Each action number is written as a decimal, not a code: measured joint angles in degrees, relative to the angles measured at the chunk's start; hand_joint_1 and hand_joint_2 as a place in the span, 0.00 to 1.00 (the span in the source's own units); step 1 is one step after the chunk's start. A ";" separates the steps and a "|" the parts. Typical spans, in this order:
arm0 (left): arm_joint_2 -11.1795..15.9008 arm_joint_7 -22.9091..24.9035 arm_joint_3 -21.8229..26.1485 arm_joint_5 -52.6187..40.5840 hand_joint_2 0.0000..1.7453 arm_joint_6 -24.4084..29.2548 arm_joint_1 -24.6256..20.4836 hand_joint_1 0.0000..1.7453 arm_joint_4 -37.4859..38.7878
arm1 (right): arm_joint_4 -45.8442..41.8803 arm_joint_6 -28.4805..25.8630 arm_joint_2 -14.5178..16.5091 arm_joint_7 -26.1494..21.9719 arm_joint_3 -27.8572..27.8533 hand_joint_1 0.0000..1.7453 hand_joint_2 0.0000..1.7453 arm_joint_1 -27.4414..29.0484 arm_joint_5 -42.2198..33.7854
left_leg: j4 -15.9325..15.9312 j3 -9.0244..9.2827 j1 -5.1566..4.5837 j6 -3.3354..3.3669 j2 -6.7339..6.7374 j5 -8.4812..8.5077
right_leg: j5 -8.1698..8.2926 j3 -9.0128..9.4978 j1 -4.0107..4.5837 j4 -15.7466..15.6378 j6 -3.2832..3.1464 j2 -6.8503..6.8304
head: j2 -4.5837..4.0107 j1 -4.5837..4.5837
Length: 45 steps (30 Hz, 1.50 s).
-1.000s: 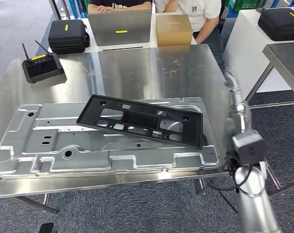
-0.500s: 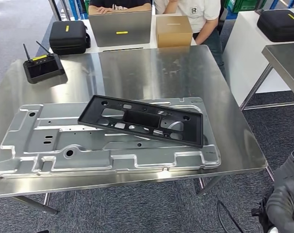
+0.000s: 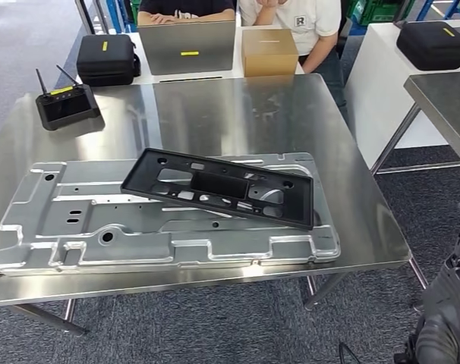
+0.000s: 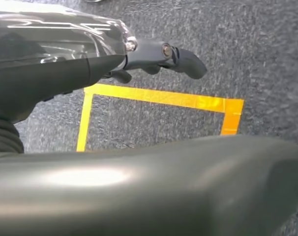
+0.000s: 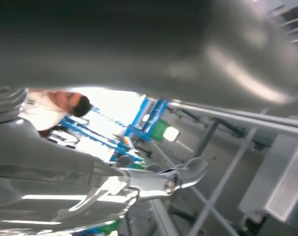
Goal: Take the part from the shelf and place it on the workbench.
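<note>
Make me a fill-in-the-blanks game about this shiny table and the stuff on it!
1. The black plastic frame lies on top of the big ____ panel.
2. The remote controller has two ____ sticking up.
3. The cardboard box sits beside an open ____.

Missing words: metal; antennas; laptop

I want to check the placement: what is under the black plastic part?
The black plastic part lies on a large stamped metal panel, which rests on the steel workbench. The panel's area beneath it is hidden.

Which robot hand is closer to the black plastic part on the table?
Right. The right hand hangs below the table's right corner, off from the black part. The left hand hangs over floor tape.
</note>
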 joint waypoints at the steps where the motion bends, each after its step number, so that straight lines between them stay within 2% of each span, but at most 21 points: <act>1: 0.04 0.19 0.01 -0.02 0.00 0.04 -0.01 0.00 0.00 | -0.08 -0.04 -0.02 -0.10 -0.03 0.00 0.00 0.57 0.00 | 0.19 -0.22 -0.10 -0.29 -0.07 -0.05 | -0.34 0.09 0.14 -0.36 -0.44 0.05 | 0.00 0.05; 5: 0.03 0.46 0.05 0.01 0.00 0.33 -0.04 0.00 0.00 | -0.25 0.20 0.15 -0.66 -0.17 0.00 0.00 2.30 -0.34 | 2.14 -1.50 -0.06 -1.36 -0.12 -1.79 | -0.50 -0.77 -0.12 -1.08 -2.30 -0.08 | 0.00 0.09; 8: 0.03 -0.07 0.15 0.20 0.00 0.44 -0.04 0.00 0.00 | -0.02 1.35 0.94 -0.79 -0.76 0.00 0.00 3.42 -1.55 | 11.25 -4.96 0.05 -1.85 -0.13 -7.77 | 0.15 -1.82 0.02 -1.13 -3.32 -0.47 | 0.00 0.09; 10: 0.03 -0.48 0.36 0.54 0.00 0.55 -0.01 0.00 -0.01 | 0.30 2.51 1.76 -0.81 -1.47 0.00 0.00 4.15 -2.25 | 15.19 -6.00 0.03 -1.73 -0.13 -8.90 | 0.69 -2.48 0.32 -1.12 -3.67 -0.71 | 0.00 0.10; 11: 0.07 -0.66 0.54 0.77 0.00 0.60 -0.01 0.00 -0.02 | 0.49 3.10 2.25 -0.81 -1.90 0.00 0.00 4.45 -2.56 | 14.01 -5.03 -0.02 -1.47 -0.13 -7.76 | 0.98 -2.76 0.49 -1.11 -3.72 -0.78 | 0.00 0.10; 14: 0.33 -1.22 1.15 1.42 0.00 0.57 -0.14 0.00 -0.10 | 0.98 4.08 3.93 -0.81 -3.35 0.00 0.00 5.20 -3.20 | 2.56 1.51 -0.63 -0.03 -0.16 -2.79 | 1.91 -3.33 0.83 -1.12 -3.49 -0.82 | 0.00 0.10; 16: 0.55 -1.48 1.46 1.79 0.00 0.47 -0.27 0.00 -0.16 | 1.36 4.47 5.08 -0.81 -4.38 0.00 0.00 5.61 -3.71 | -1.40 3.41 -1.16 0.44 -0.20 -1.81 | 2.70 -3.57 0.74 -1.22 -2.88 -0.89 | 0.00 0.09; 19: 0.66 -1.60 1.83 2.07 0.00 0.38 -0.31 0.00 -0.19 | 1.84 5.39 6.81 -0.81 -6.17 0.00 0.00 6.27 -5.05 | -1.94 2.67 -1.31 0.77 -0.08 -0.44 | 3.48 -3.88 0.51 -1.56 -1.84 -0.81 | 0.00 0.08; 21: 0.68 -1.64 2.08 2.14 0.00 0.28 -0.38 0.00 -0.20 | 2.25 6.55 8.20 -0.70 -8.12 0.00 0.00 7.09 -6.73 | -2.32 1.51 -1.00 1.37 0.16 1.01 | 0.33 -4.67 0.54 0.49 -1.50 -0.55 | 0.00 0.11; 24: 0.66 -1.63 2.52 2.21 0.00 0.15 -0.28 0.00 -0.20 | 3.53 9.55 10.85 -0.10 -12.25 0.00 0.00 8.18 -9.21 | -2.07 -0.87 -0.95 1.68 0.49 2.62 | -6.88 -6.70 0.50 9.90 -1.05 -0.40 | 0.00 0.14; 26: 0.64 -1.60 2.71 2.22 0.00 0.11 -0.23 0.00 -0.20 | 4.76 12.39 12.98 0.36 -15.43 0.00 0.00 8.74 -10.06 | -1.52 -2.57 -0.96 1.62 0.70 3.50 | -6.62 -5.82 0.47 12.89 -0.69 -0.40 | 0.00 0.14; 27: 0.63 -1.57 2.78 2.22 0.00 0.11 -0.24 0.00 -0.20 | 5.37 13.91 14.10 0.70 -17.07 0.00 0.00 8.88 -10.22 | -1.10 -3.36 -0.92 1.53 0.76 3.78 | -5.07 -3.90 0.45 11.27 -0.57 -0.41 | 0.00 0.14; 29: 0.62 -1.51 2.87 2.21 0.00 0.09 -0.28 0.00 -0.20 | 6.69 16.97 16.47 2.01 -20.40 0.00 0.00 8.77 -10.12 | 0.01 -4.71 -0.92 1.25 0.79 4.07 | -2.71 1.94 0.47 3.39 -0.60 -0.42 | 0.00 0.14; 31: 0.60 -1.42 2.96 2.20 0.00 0.06 -0.31 0.00 -0.20 | 8.38 19.79 18.90 3.87 -23.87 0.00 0.00 8.40 -9.59 | 0.88 -5.54 -1.03 0.78 0.77 4.39 | -2.85 5.90 0.65 -2.99 -1.00 -0.40 | 0.00 0.12; 34: 0.60 -1.36 3.20 2.16 0.00 -0.01 -0.27 0.00 -0.20 | 12.65 22.54 21.93 6.64 -29.63 0.00 0.00 7.41 -8.20 | 1.23 -6.28 -0.98 -0.25 0.66 5.09 | -2.86 5.97 0.72 -4.67 -2.07 -0.54 | 0.00 0.10; 35: 0.58 -1.34 3.28 2.14 0.00 -0.04 -0.23 0.00 -0.21 | 14.46 23.02 22.65 7.30 -31.46 0.00 0.00 7.02 -7.63 | 1.68 -6.64 -0.92 -0.59 0.55 4.36 | -2.43 5.48 0.61 -4.78 -2.72 -0.67 | 0.00 0.09; 37: 0.55 -1.24 3.40 2.11 0.00 -0.08 -0.18 0.00 -0.22 | 18.21 23.54 23.86 7.82 -34.85 0.00 0.00 6.36 -6.57 | 5.23 -7.83 -0.64 -1.27 0.33 0.07 | -1.30 4.11 0.39 -4.93 -3.76 -0.96 | 0.00 0.07; 39: 0.53 -1.16 3.56 2.07 0.00 -0.09 -0.14 0.00 -0.22 | 22.31 23.87 24.71 8.10 -38.19 0.00 0.00 5.48 -5.72 | 11.85 -9.24 -0.33 -1.82 0.27 -4.81 | -0.14 2.52 0.43 -4.81 -3.94 -1.02 | 0.00 0.06; 40: 0.53 -1.16 3.66 2.03 0.00 -0.09 -0.14 0.00 -0.22 | 24.54 24.14 25.03 8.21 -39.95 0.00 0.00 4.89 -5.26 | 14.49 -9.46 -0.23 -1.96 0.27 -5.70 | 0.41 1.74 0.45 -4.71 -3.87 -1.07 | 0.00 0.06; 42: 0.53 -1.14 3.84 1.93 0.00 -0.09 -0.13 0.00 -0.22 | 28.90 24.81 25.58 8.21 -43.74 0.00 0.00 3.78 -4.15 | 14.62 -7.48 -0.11 -2.02 0.26 -3.82 | 1.39 0.24 0.44 -4.42 -3.61 -1.18 | 0.00 0.06; 45: 0.54 -1.09 4.04 1.85 0.00 -0.07 -0.23 0.00 -0.23 | 34.39 25.86 26.15 8.13 -49.11 0.00 0.00 2.12 -2.17 | 3.02 0.92 -0.08 -1.57 0.03 -0.10 | 2.64 -1.36 0.49 -3.89 -2.84 -1.17 | 0.00 0.06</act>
